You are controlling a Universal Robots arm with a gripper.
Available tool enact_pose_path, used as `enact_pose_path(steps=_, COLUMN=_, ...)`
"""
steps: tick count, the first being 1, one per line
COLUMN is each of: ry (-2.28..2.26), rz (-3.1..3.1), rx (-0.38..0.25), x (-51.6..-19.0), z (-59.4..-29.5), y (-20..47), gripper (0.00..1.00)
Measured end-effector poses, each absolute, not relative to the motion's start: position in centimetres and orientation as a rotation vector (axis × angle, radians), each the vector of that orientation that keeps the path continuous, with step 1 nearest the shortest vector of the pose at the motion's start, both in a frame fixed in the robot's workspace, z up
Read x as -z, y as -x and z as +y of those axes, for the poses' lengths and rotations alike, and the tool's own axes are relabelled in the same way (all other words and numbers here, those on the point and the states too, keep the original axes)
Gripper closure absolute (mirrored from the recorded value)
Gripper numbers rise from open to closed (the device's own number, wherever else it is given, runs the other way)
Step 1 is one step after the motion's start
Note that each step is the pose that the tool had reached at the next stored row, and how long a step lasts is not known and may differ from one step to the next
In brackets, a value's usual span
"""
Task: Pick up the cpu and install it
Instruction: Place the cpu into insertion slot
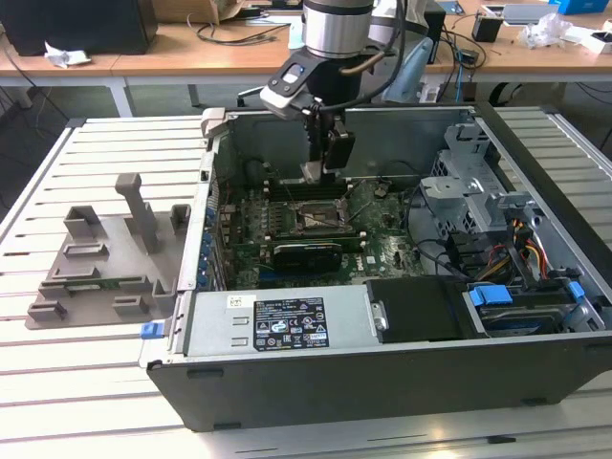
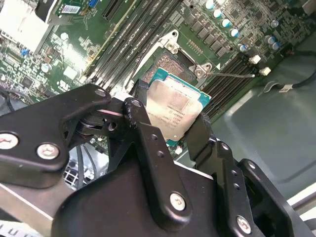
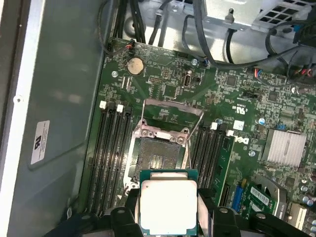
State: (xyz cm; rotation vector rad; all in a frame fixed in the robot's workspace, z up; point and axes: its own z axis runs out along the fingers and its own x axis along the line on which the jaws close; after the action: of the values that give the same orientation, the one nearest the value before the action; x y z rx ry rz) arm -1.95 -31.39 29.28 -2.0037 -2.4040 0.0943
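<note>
One cpu (image 2: 175, 111), silver lid, green edge: pinched at two opposite edges between the black fingers (image 2: 148, 140) of the gripper (image 1: 319, 174). It is held in the air over the motherboard (image 3: 163, 89), close above the open socket (image 3: 159, 150), not seated, inside the open computer case (image 1: 287, 382). One grey tray (image 1: 96, 258): on the slatted desk (image 1: 96, 382), beside the case on the exterior view's left.
</note>
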Motion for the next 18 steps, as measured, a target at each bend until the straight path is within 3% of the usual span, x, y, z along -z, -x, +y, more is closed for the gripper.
enact_pose_path(steps=18, ry=2.132, rz=-2.289, rx=-0.098, x=-28.88, z=-31.39, y=1.95, gripper=0.45)
